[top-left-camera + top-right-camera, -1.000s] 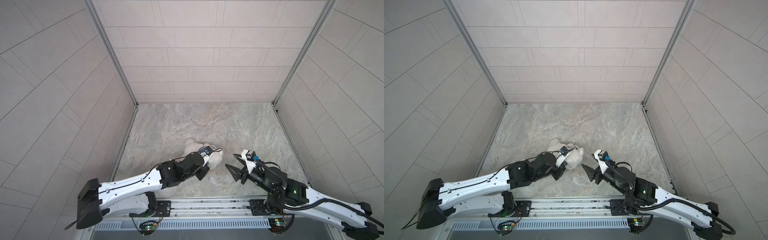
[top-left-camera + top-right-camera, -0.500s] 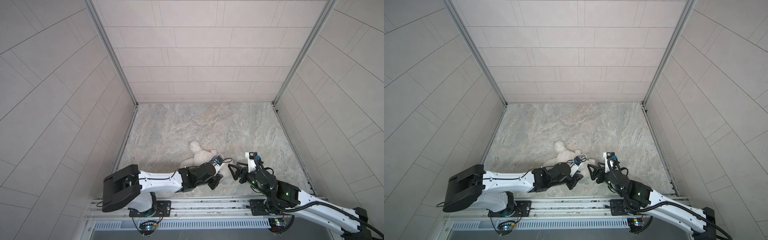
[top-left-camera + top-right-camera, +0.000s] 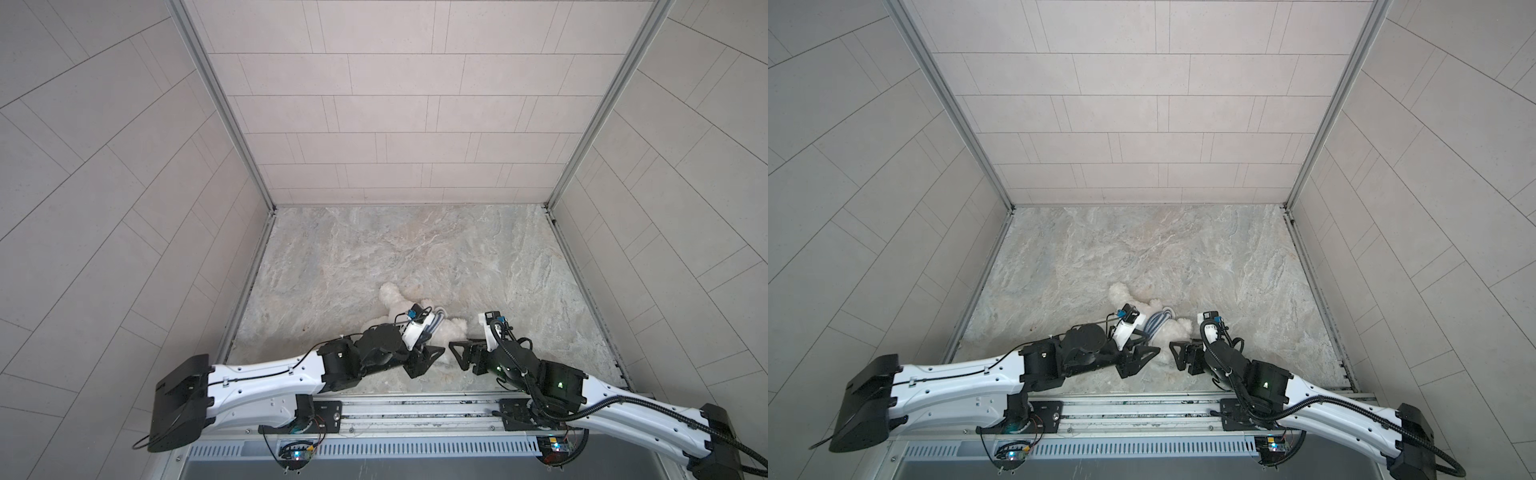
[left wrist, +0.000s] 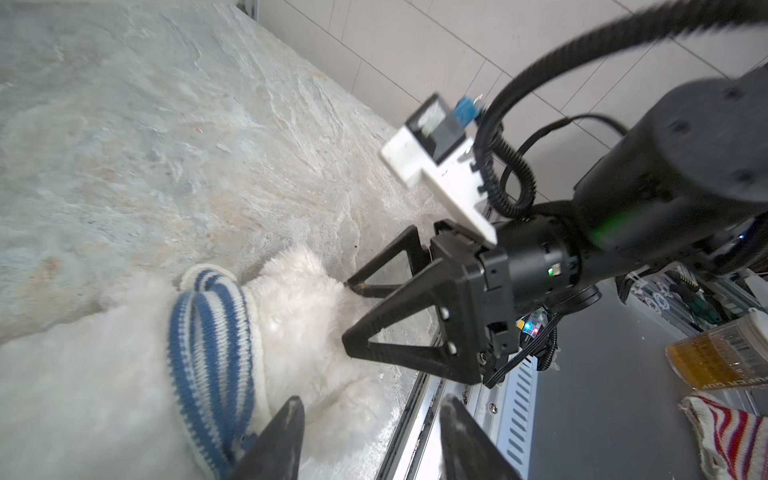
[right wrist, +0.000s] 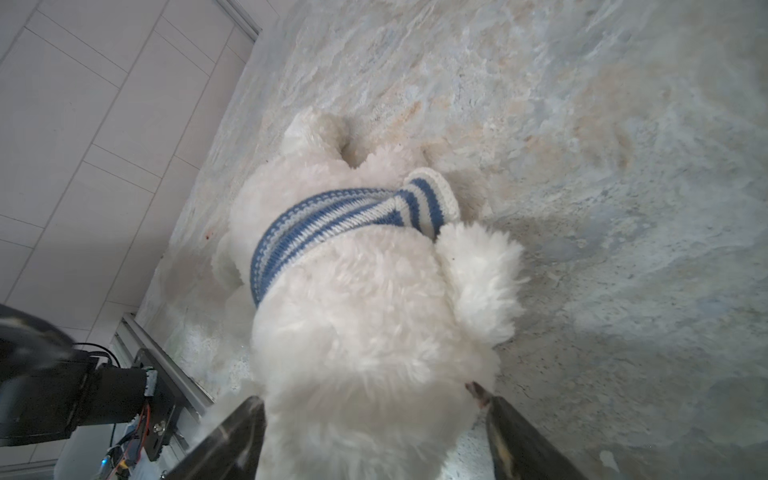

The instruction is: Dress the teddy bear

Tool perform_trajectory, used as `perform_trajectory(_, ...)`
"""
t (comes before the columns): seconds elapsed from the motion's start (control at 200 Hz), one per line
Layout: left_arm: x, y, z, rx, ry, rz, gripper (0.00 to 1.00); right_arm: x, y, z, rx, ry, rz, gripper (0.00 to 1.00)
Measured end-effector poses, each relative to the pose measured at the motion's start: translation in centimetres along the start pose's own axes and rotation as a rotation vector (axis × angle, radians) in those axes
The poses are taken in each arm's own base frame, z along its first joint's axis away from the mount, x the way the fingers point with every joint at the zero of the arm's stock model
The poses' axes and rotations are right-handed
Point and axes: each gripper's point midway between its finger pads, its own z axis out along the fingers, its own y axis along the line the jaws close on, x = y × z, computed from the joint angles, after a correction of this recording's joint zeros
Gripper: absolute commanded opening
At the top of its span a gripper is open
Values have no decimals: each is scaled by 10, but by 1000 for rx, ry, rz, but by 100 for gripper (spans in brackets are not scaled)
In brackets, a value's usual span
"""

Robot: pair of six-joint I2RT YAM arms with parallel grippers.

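Observation:
The teddy bear (image 3: pixel 394 297) (image 3: pixel 1122 294) is fluffy and white and lies near the table's front edge. A blue-and-white striped shirt (image 3: pixel 435 321) (image 3: pixel 1158 322) is bunched in a band around its neck. In the left wrist view my left gripper (image 4: pixel 372 415) is open, one finger (image 4: pixel 286 419) beside the shirt (image 4: pixel 208 332), with only fur beneath the gap. My right gripper (image 5: pixel 372 411) (image 4: pixel 347 311) is open, and its jaws stand on either side of the bear's head (image 5: pixel 374 332) without squeezing it. In both top views the two grippers (image 3: pixel 430 361) (image 3: pixel 457 357) face each other over the head.
A metal rail (image 3: pixel 415 409) runs along the table's front edge, right beside both grippers. Tiled walls close the back and both sides. Off the table, in the left wrist view, stand a clear cup (image 4: pixel 723 361) and a red striped knit cloth (image 4: pixel 731 436).
My left gripper has gone from shut to open and moved toward the front edge. The right gripper has stayed open and come in around the bear's head. The bear now lies stretched out nearer the front.

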Motion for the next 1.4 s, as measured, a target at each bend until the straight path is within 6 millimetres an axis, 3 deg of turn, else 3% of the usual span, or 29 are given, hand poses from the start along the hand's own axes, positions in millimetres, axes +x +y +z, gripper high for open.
perform_trajectory(0.09, -7, 25, -5, -71, -13, -45, 40, 6, -4, 5, 13, 17, 1, 82)
perform_trajectory(0.21, 5, 55, 1, -165, 42, -94, 32, 10, -7, 11, 11, 17, 14, 81)
perform_trajectory(0.526, 64, 88, 36, -259, 252, -144, 21, 8, -1, 17, -33, -6, 42, 79)
perform_trajectory(0.746, 66, 87, 48, -227, 244, -166, 21, 3, 3, 23, -49, -18, 57, 75)
perform_trajectory(0.986, 66, 84, 52, -198, 234, -175, 11, 0, 3, 27, -46, -25, 70, 36)
perform_trajectory(1.212, 67, 83, 53, -191, 237, -180, 9, -1, 3, 26, -48, -26, 54, 17)
perform_trajectory(1.327, 64, 81, 50, -187, 233, -181, 22, -4, 8, 24, -60, -31, 47, 9)
perform_trajectory(1.397, 62, 78, 48, -181, 228, -178, 22, -6, 10, 22, -71, -35, 40, 4)
